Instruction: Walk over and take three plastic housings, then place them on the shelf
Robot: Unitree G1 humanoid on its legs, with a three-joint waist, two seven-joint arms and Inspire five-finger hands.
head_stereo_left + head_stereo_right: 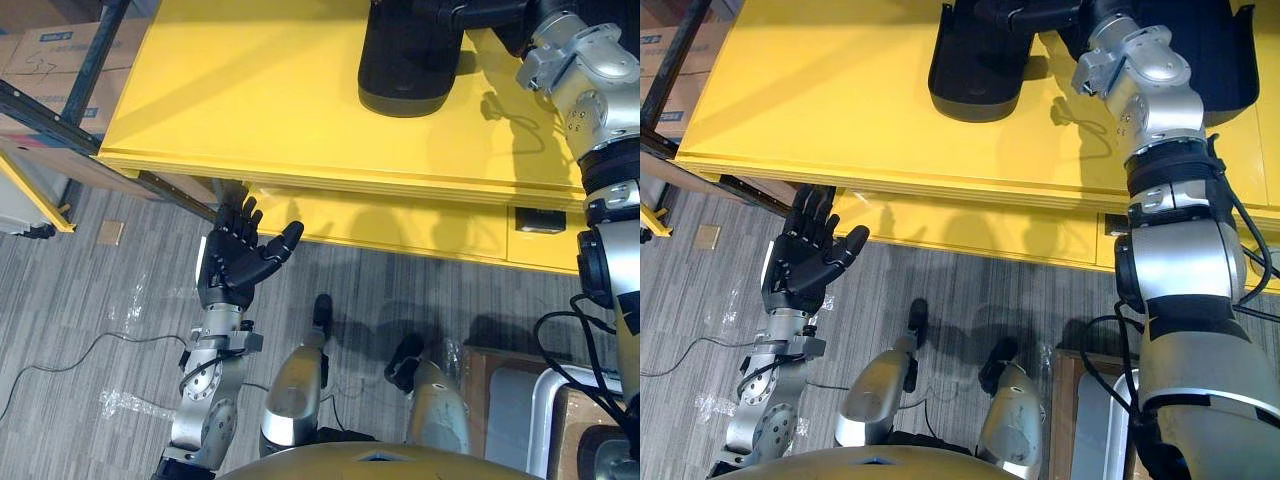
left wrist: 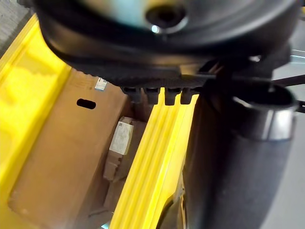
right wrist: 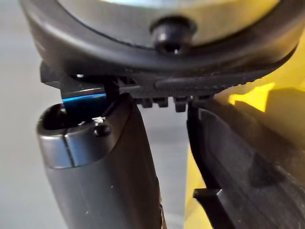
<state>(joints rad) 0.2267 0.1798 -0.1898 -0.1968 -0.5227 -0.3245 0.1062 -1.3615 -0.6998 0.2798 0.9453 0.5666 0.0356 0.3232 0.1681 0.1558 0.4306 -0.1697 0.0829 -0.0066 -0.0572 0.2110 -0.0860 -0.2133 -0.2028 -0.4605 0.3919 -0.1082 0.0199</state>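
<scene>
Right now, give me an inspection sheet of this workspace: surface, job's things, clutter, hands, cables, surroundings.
surface: yellow shelf, flat top, with a lower ledge beneath its front edge.
job's things: black housing lying on the shelf; second dark housing beside it, partly behind the right arm.
clutter: small brown scrap on the floor.
hands: left hand open, fingers straight, low by the shelf's front edge; right hand at the black housing, open.
cables: thin dark one on the floor near the left arm; black ones along the right arm.
surroundings: cardboard boxes by a dark metal rack; grey floor.
</scene>
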